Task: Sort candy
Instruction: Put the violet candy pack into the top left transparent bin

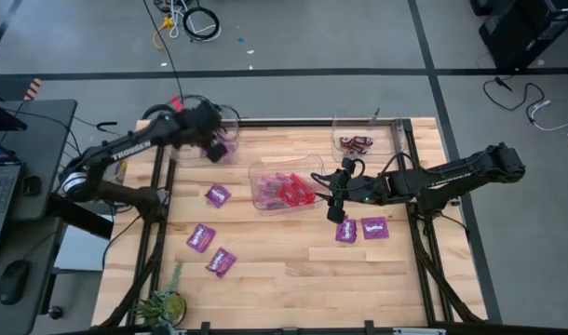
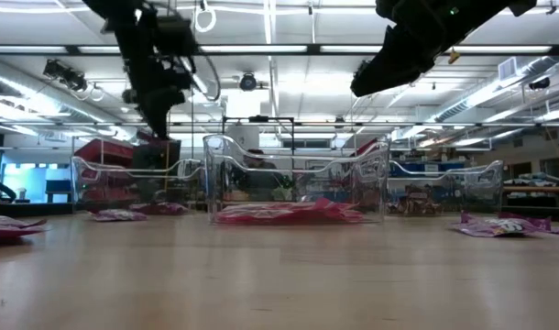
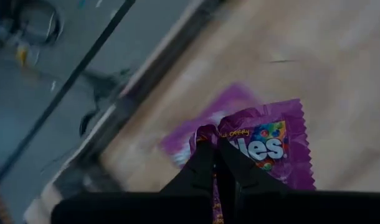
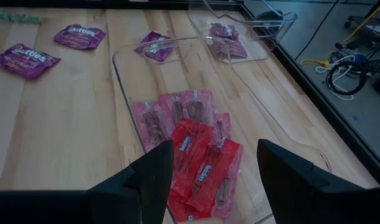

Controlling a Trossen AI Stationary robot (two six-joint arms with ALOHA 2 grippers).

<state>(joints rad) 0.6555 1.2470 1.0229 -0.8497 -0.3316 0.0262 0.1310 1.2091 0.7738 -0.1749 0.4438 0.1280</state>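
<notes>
My left gripper point(image 1: 210, 140) is over the clear bin point(image 1: 230, 117) at the table's far left, shut on a purple candy packet point(image 3: 274, 146). Under it a second purple packet point(image 3: 199, 127) shows blurred. My right gripper point(image 4: 215, 186) stands open above the near right part of the middle clear bin point(image 4: 121, 68), which holds several red candy packets point(image 4: 199, 155). A third bin point(image 1: 341, 127) at the far right holds dark brown candy point(image 1: 357, 142). Several purple packets lie flat on the wood: three at the left point(image 1: 218, 195), two at the right point(image 1: 374, 227). My left gripper pinches the purple packet's crumpled edge point(image 3: 207, 133) between its two shut fingers point(image 3: 199, 171). The fingers slant down from above. The packet is lifted clear and hangs below the fingertips, its printed face toward the wrist camera.
A metal frame point(image 1: 160, 200) runs along the table's sides. A small green plant point(image 1: 163, 302) stands at the near left corner. Bare wood lies near the front edge, between the two groups of purple packets.
</notes>
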